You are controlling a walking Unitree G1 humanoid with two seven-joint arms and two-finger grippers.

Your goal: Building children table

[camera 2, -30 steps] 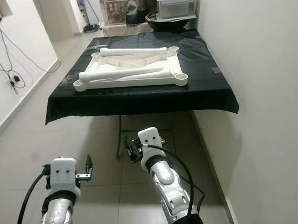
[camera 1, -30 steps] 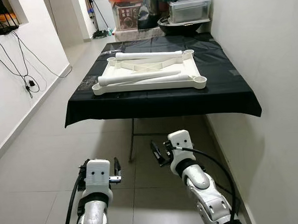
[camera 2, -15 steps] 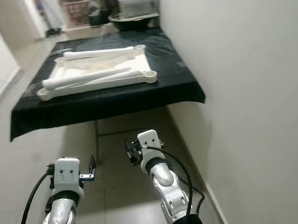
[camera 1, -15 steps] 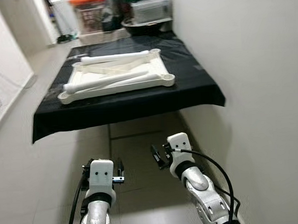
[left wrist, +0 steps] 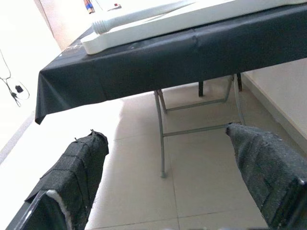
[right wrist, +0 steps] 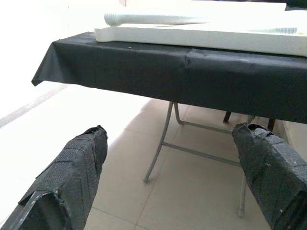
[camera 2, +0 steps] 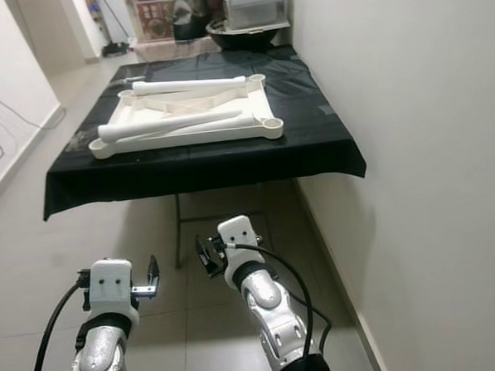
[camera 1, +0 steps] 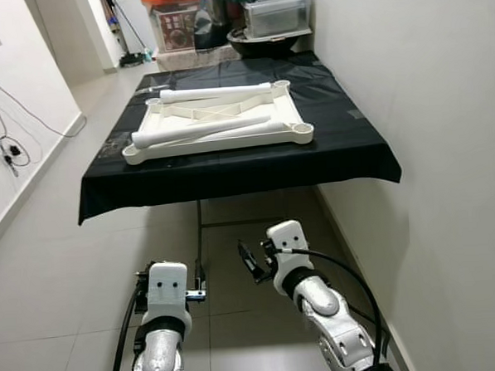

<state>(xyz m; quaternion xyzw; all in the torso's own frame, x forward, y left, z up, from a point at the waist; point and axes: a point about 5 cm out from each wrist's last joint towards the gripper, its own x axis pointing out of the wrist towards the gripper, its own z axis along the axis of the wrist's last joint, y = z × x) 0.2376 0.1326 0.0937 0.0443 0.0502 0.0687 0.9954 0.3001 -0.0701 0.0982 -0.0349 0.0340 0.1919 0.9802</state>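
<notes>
Approach phase. Left gripper [camera 1: 194,281] low, fingers [left wrist: 79,167] spread wide, empty. Tabletop frame [camera 1: 219,125] with loose legs [camera 1: 201,131] lies on black-draped table [camera 1: 345,151] ahead. Right gripper [camera 1: 250,262] likewise agape. Advise: close in squarely before raising arms.

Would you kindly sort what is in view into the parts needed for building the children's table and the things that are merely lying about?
For the job:
- white tabletop panel, upside down on the black-covered folding table
- white table legs lying across the panel
- left claw and right claw, both open and low before the folding table

Lying about:
- storage boxes
- wall cables
</notes>
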